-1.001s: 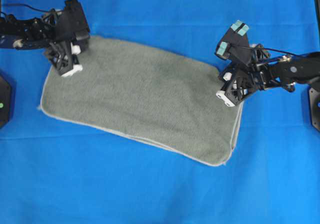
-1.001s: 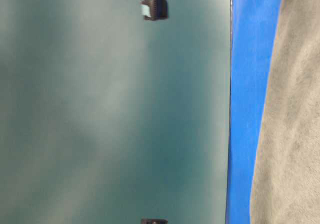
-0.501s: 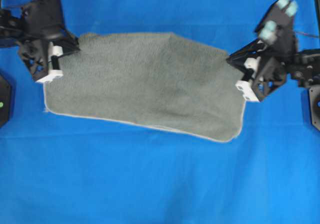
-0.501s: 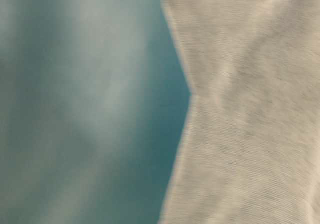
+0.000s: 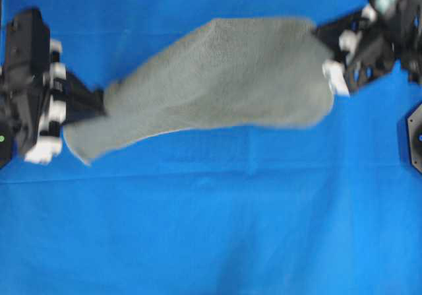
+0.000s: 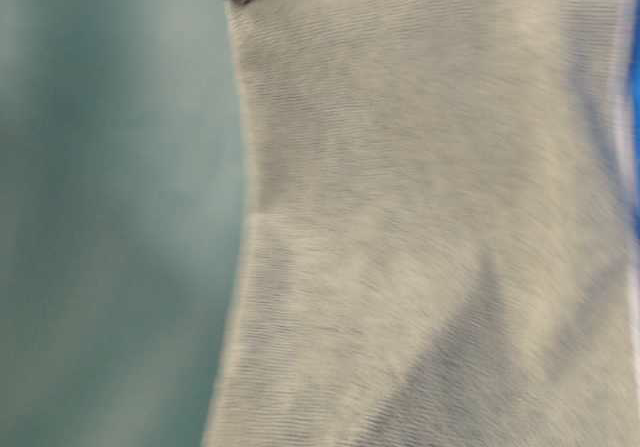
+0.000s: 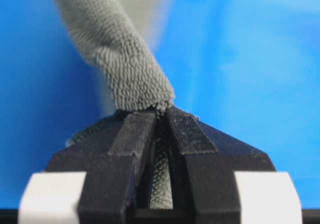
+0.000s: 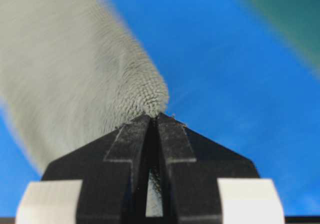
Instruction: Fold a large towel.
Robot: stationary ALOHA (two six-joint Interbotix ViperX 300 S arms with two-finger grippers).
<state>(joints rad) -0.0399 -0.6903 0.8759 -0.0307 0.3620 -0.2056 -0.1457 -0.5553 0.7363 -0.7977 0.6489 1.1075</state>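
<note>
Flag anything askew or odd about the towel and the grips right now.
Nothing looks damaged. The large towel hangs slanted between the arms, not level: the right gripper holds its end higher in the overhead view than the left gripper does. Both jaws are clamped on bunched cloth. The towel fills most of the blurred table-level view.

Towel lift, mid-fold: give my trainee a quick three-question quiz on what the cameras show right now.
1. True or false: the large towel lies flat on the blue table cover.
2. Which hand pinches towel cloth? A) only the left hand B) only the right hand C) both
3. Fill in: in the overhead view the towel hangs stretched between the two ____.

Key: 1 false, it is raised and slung between the hands. 2 C. 3 hands.
</note>
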